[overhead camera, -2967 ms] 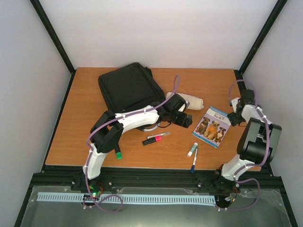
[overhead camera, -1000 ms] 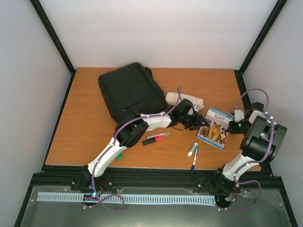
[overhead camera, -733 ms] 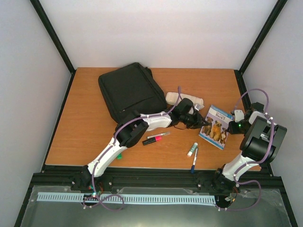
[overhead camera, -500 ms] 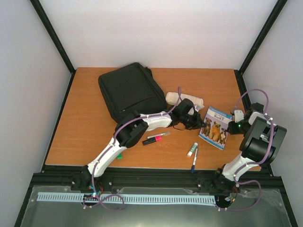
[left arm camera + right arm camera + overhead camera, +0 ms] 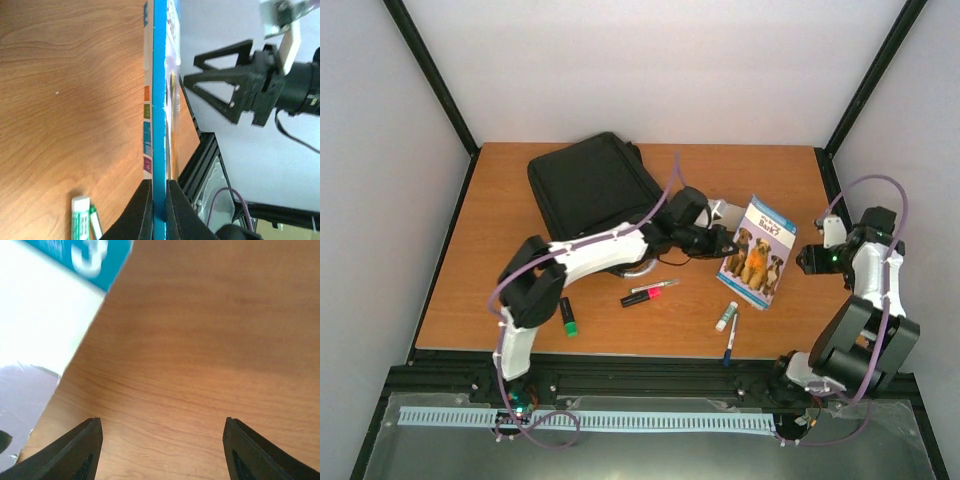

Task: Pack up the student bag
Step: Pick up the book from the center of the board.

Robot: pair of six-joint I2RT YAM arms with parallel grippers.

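The large black soft fabric student bag (image 5: 588, 185) lies flat by the counter's (image 5: 500, 250) far edge, left of centre; I can't tell from here whether it is unzipped. Just to its right, the left gripper (image 5: 727, 244) is pinched tight on the edge of a thin blue picture book (image 5: 755, 255) with dogs on its cover, holding it tipped up, probably to slide it edge-first into the bag. Near the right edge, the right gripper (image 5: 810, 258) is spread wide and empty, facing the book, seemingly ready to steady it.

Open table (image 5: 200, 340) beneath my right end effector (image 5: 162, 450), upright book (image 5: 753, 250) barring its leftward path, glue stick (image 5: 725, 316) and pen (image 5: 730, 342) beyond.
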